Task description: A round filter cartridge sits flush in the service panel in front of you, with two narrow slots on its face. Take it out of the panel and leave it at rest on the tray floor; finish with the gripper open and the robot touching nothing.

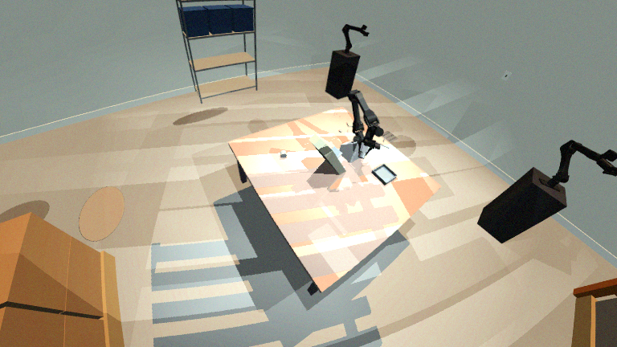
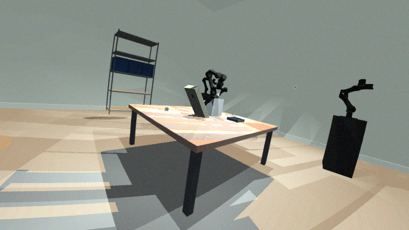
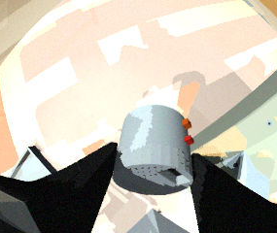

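My gripper [image 1: 363,146] [image 2: 216,93] [image 3: 155,154] is shut on the round filter cartridge, with one black finger on each side. The cartridge [image 3: 154,133] is a grey cylinder with small orange and red tabs on one side and a dark slot on its lower end. It is out of the panel, held above the table. The leaning green-grey service panel [image 1: 334,161] [image 2: 197,103] [image 3: 273,99] stands beside it; its opening is hidden here. The shallow dark-rimmed tray [image 1: 378,178] [image 2: 235,120] [image 3: 42,159] lies on the table, away from the cartridge; at lower left in the wrist view.
A pale upright block [image 1: 349,152] [image 2: 217,107] stands between the panel and the tray, close to the arm. A small object [image 1: 283,154] [image 2: 166,108] sits on the table [image 1: 300,215] [image 2: 193,138] on the panel's far side. Two other arms on black pedestals [image 1: 342,74] [image 1: 523,204] stand off the table.
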You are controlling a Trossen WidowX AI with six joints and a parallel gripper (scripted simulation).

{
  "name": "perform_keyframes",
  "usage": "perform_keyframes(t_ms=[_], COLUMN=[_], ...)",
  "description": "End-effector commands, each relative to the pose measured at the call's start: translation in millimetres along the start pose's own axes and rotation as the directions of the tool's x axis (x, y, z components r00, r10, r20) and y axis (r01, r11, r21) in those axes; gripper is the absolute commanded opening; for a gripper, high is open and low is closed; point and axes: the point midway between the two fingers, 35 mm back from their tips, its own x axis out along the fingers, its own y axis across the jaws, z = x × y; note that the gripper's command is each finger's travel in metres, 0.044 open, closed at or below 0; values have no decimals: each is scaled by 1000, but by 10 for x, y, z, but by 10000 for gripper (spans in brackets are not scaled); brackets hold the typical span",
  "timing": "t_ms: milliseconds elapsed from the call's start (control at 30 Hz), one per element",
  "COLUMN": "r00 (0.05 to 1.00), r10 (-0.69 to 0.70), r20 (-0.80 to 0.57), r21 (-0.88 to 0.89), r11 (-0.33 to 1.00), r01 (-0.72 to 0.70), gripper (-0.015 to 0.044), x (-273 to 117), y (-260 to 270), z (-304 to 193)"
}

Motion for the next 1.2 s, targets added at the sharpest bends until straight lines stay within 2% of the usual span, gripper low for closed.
perform_keyframes(t_ms=[0,267,633,1167], r00=[993,958,954,886], r10=[114,287,297,443], r20=[5,-20,-25,-137], r21=[-193,-494,-512,-742], r11=[975,830,816,546], r01=[-111,-259,-268,-388], gripper=[0,0,0,0], x=[-18,-63,-49,277], y=[418,1062,1124,1984], z=[-10,-136,-174,-1176])
